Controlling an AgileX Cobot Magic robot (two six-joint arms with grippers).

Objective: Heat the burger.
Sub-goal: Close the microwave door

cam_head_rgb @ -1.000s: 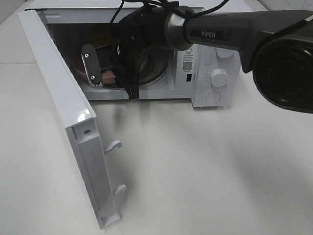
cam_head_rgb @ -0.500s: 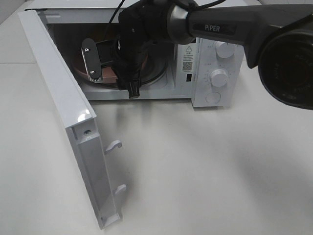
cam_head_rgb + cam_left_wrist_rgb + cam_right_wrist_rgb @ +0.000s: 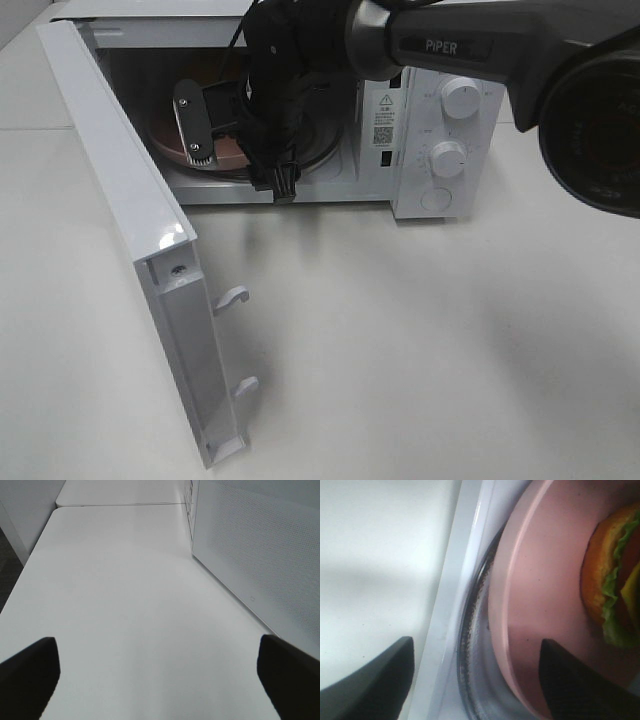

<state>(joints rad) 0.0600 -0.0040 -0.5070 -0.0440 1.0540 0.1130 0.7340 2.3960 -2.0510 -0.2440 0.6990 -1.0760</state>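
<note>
While the burger [image 3: 615, 580] sat on the pink plate [image 3: 545, 580] on the glass tray [image 3: 475, 690] inside the microwave [image 3: 420, 190], the right gripper [image 3: 476, 645] hung at the oven mouth, jaws partly apart astride the plate rim, gripping nothing. Best move looked like a straight pull-out, fingers clear of the rim, then shutting the door [image 3: 130, 220]. The left gripper [image 3: 157, 670] gaped wide, empty, over the table [image 3: 130, 580].

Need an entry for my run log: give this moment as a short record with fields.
Microwave door: open, swung wide
Burger: inside the microwave, on the pink plate, which sits on the glass turntable
Right end effector: open at the cavity mouth, jaws straddling the plate rim
Left end effector: open, nothing between its jaws, over the table
Task stage: burger loaded; door not yet shut
</note>
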